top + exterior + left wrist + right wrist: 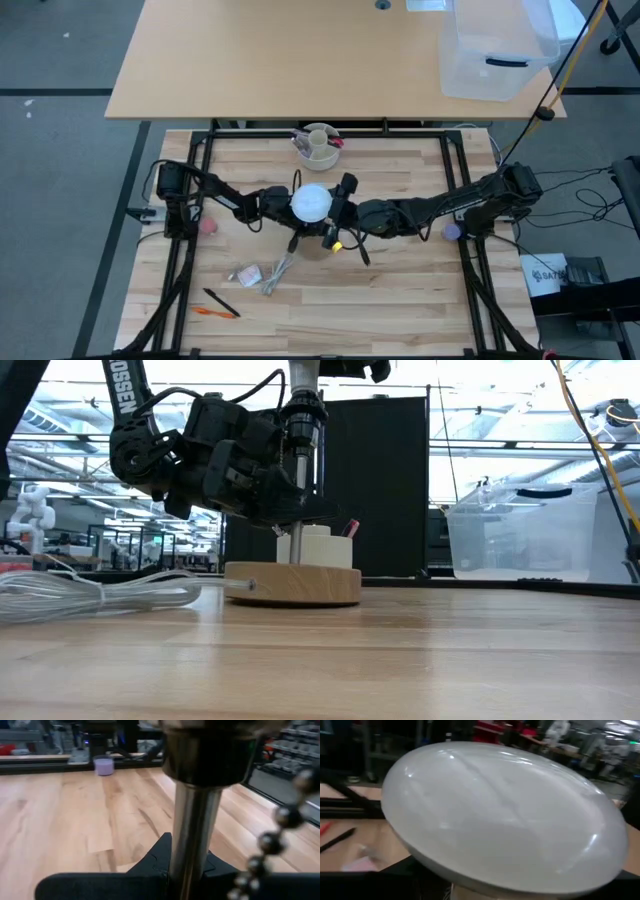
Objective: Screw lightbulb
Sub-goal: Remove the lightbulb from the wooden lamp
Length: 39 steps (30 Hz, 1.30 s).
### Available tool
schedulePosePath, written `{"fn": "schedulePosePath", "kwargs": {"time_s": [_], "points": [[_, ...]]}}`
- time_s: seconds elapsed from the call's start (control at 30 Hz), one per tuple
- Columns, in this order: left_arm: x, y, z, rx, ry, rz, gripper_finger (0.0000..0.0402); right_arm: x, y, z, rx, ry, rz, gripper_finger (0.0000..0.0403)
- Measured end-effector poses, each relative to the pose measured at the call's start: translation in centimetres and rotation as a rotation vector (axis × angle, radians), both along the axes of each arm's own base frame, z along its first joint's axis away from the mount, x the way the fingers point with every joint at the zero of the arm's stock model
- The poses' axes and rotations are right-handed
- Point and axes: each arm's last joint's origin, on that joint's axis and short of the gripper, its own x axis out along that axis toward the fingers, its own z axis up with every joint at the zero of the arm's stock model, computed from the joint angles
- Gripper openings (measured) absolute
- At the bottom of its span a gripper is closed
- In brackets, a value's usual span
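A lamp stands mid-table: a tan wooden base (293, 582), an upright metal stem (297, 525) and a black socket (303, 410). The white frosted lightbulb (311, 202) sits on top of it, and its dome fills the right wrist view (505, 815). Its screw neck is hidden. My left gripper (281, 205) comes from the table's left and is shut on the stem. My right gripper (332, 209) comes from the right, its fingers on either side of the dome. A bead pull chain (267, 845) hangs beside the stem. My left gripper pinches the lamp's metal stem (192, 835) between its two fingers, below the black socket (210, 750). The fingers come level from the table's left and lie across the upright stem. The lamp's base stays on the table. My right gripper is closing its two fingers on the lightbulb's dome (445, 855), coming level from the table's right. The dome itself hides the fingertips. The bulb stands dome up on top of the lamp.
A cream cup with pens (318, 145) stands behind the lamp. A crumpled wrapper (252, 272) and two pens (220, 305) lie near the front left. A pink object (208, 226), a purple object (452, 231) and a clear bin (497, 50) are also in view.
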Motion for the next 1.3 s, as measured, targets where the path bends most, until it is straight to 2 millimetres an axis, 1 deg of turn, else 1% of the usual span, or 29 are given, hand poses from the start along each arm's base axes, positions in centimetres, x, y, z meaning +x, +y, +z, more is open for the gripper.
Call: {"fn": "schedulePosePath", "kwargs": {"time_s": [0.17, 0.33, 0.53, 0.67, 0.83, 0.9, 1.2, 1.3], "points": [[-0.1, -0.4, -0.1, 0.000, -0.005, -0.080, 0.0022, 0.2, -0.8, 0.1, 0.026, 0.022, 0.149, 0.0265], [-0.1, -1.0, -0.1, 0.019, -0.015, -0.118, 0.0022, 0.5, -1.8, 0.0, 0.059, 0.033, 0.360, 0.0250], [-0.1, -1.4, -0.1, 0.044, -0.027, -0.145, 0.0022, 0.5, -2.3, 0.0, 0.054, 0.042, 0.527, 0.0235], [-0.2, -1.6, -0.1, 0.048, -0.034, -0.196, 0.0022, 0.6, -2.7, 0.0, 0.031, 0.040, 0.601, 0.0230], [-0.3, -1.8, -0.1, 0.047, -0.045, -0.249, 0.0022, 0.6, -3.5, 0.1, 0.050, 0.015, 0.698, 0.0227], [-0.3, -1.8, 0.0, 0.052, -0.056, -0.269, 0.0022, 0.7, -3.7, 0.2, 0.052, 0.007, 0.710, 0.0226], [-0.4, -1.9, 0.0, 0.056, -0.079, -0.327, 0.0022, 0.8, -3.6, 0.2, 0.014, -0.022, 0.819, 0.0226], [-0.3, -2.0, 0.2, 0.053, -0.086, -0.342, 0.0022, 0.8, -3.7, 0.2, 0.020, -0.029, 0.885, 0.0226]]}}
